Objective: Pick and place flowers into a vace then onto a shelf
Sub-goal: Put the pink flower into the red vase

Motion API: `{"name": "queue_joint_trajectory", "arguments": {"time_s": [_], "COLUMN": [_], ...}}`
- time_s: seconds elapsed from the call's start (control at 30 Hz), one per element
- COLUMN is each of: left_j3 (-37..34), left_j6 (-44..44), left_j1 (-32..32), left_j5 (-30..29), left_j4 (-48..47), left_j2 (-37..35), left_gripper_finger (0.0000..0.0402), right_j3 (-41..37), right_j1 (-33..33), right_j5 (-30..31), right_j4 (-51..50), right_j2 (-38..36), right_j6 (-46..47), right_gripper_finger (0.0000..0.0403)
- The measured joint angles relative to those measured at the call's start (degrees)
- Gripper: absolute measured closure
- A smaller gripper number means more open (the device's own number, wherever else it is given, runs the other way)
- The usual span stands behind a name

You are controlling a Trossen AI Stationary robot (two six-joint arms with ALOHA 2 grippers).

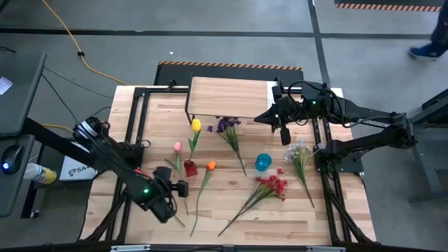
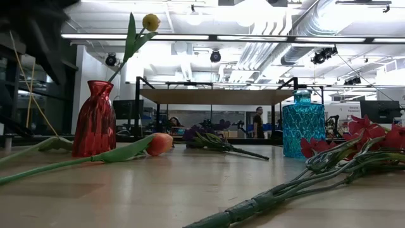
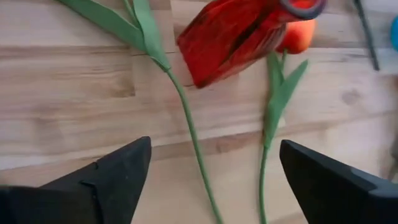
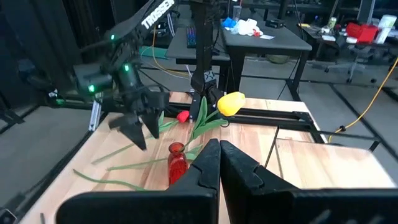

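1. On the left half of the table stands a red vase (image 1: 190, 167) with a yellow tulip (image 1: 196, 126) in it; the stem leans toward the shelf (image 1: 227, 98), bloom well above the vase mouth.
2. Flat on the table: a pink tulip (image 1: 177, 146) just left of the vase, an orange tulip (image 1: 211, 166) just right of it with its stem running to the near edge, a purple spray (image 1: 225, 125) in front of the shelf, a red spray (image 1: 274, 184) and a white spray (image 1: 299, 150) to the right.
3. A blue vase (image 1: 262, 162) stands between the purple and red sprays.
4. The shelf is a light-wood board on thin black legs at the table's far side.
5. In the low view the pink tulip is hidden; the left wrist view cuts off the red vase's neck.
6. The left gripper (image 1: 170, 198) hovers near the front edge, released and wide open, holding nothing; the red vase is just beyond its fingers (image 3: 118, 174), apart from them.
7. The right gripper (image 1: 284, 133) hangs right of the shelf, clenched shut, empty, well apart from the yellow tulip.
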Motion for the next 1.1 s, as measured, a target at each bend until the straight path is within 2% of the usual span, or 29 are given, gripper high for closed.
{"name": "queue_joint_trajectory", "arguments": {"time_s": [0.27, 0.63, 0.97, 1.1], "left_j3": [-0.1, 0.0, 0.0, 0.0], "left_j6": [2.5, 3.7, 15.3, 16.3], "left_j1": [5.2, 10.2, 10.2, 10.2], "left_j5": [9.6, 9.9, 12.3, 12.3], "left_j4": [-0.3, 4.0, 9.2, 9.1], "left_j2": [4.1, 7.0, 7.0, 7.0], "left_gripper_finger": [0.0002, 0.0002, 0.0002, 0.0002], "right_j3": [0.0, 0.0, 0.0, 0.0], "right_j1": [0.0, 0.0, 0.6, 1.8], "right_j5": [-0.6, -1.8, -3.4, -3.3], "right_j4": [0.0, 2.3, 4.3, 4.3], "right_j2": [0.0, 0.0, 0.0, 0.0], "right_j6": [6.7, 12.7, 15.6, 15.4], "right_gripper_finger": [0.0402, 0.0402, 0.0402, 0.0402]}}
